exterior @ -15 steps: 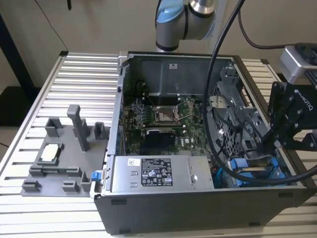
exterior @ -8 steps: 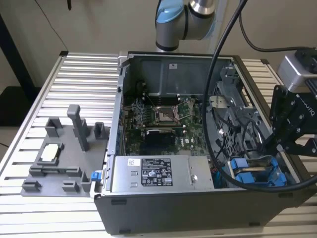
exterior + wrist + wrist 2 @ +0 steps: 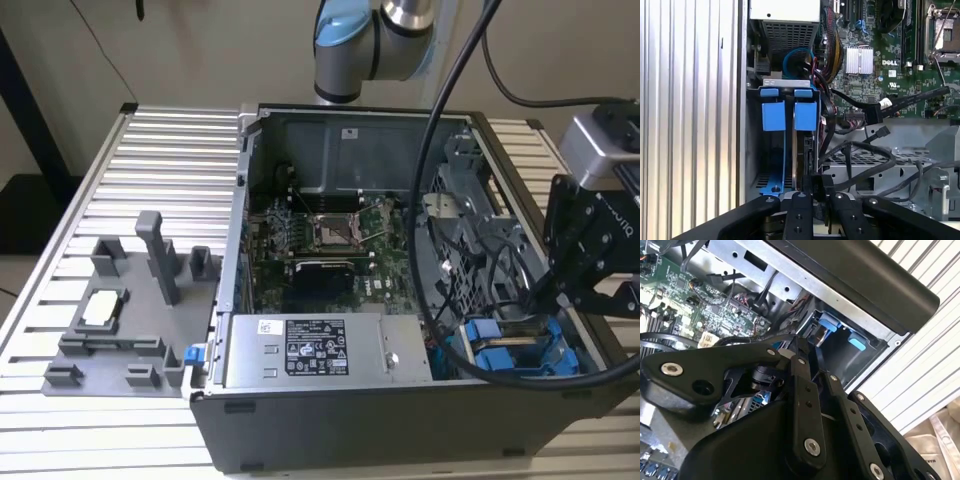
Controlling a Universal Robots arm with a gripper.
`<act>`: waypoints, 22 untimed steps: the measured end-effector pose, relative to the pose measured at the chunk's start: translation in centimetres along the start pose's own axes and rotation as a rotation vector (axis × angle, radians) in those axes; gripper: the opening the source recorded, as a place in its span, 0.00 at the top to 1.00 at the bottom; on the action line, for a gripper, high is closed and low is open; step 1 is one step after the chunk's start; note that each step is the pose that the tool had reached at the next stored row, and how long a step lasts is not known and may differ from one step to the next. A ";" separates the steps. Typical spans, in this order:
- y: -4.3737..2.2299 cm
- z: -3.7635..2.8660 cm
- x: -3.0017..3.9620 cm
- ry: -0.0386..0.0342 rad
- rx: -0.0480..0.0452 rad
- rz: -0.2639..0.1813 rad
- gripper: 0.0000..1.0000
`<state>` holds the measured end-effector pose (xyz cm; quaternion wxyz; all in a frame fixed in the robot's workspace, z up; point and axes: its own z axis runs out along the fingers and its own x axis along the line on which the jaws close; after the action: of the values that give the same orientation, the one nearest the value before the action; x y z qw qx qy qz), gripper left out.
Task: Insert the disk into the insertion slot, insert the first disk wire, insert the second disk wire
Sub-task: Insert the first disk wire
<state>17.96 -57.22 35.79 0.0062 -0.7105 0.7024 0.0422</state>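
Right now your gripper (image 3: 822, 184) has its jaws drawn together at the near end of the disk (image 3: 803, 155); you cannot tell whether they pinch it. You see the disk edge-on, a thin grey slab standing in the insertion slot (image 3: 520, 355) beneath a blue tab (image 3: 805, 116), at the lower right of the exterior view. The computer case (image 3: 330, 425) sits on a ribbed metal table (image 3: 170, 140), with a beige wall (image 3: 200, 50) behind.
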 end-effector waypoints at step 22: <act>-0.14 1.55 0.11 -0.0012 -0.0089 0.006 0.81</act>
<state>18.03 -57.22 34.23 0.0034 -0.7084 0.7044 0.0457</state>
